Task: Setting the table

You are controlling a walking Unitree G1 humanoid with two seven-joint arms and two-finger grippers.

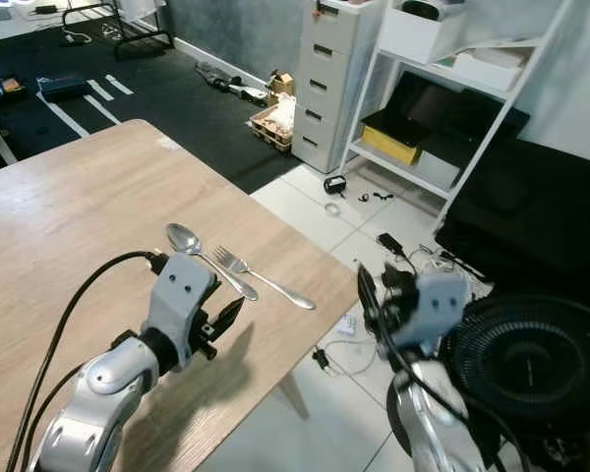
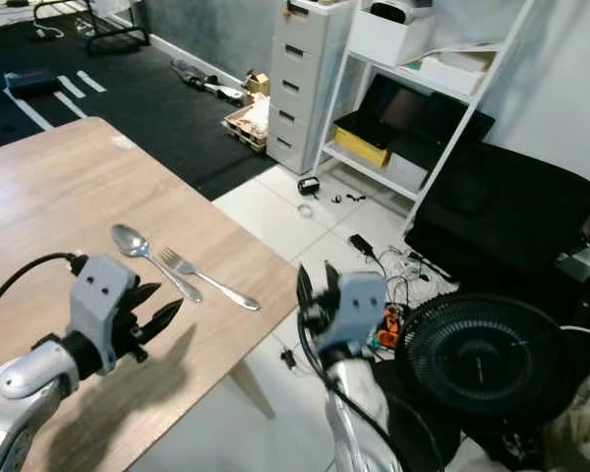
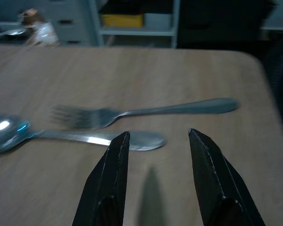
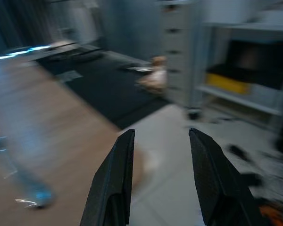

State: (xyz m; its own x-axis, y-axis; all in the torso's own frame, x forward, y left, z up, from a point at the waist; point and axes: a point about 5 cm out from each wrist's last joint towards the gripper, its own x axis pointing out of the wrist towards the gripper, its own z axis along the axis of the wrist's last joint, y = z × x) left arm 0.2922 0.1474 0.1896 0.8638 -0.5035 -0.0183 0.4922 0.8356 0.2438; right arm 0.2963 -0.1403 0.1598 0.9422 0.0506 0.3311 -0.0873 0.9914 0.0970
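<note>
Spoon (image 1: 208,257) and fork (image 1: 266,279) side by side on wooden bench (image 1: 69,226). Left tool (image 1: 226,317) wide, empty, just short of spoon. Right tool (image 1: 368,298) wide, empty, beyond bench edge.

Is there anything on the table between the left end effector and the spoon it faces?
Nothing visible. The left end effector is open above bare table, with the spoon handle just ahead of its fingertips; the fork lies beyond the spoon.

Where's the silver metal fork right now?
The silver metal fork lies on the wooden table near its right edge, beside the silver spoon.
</note>
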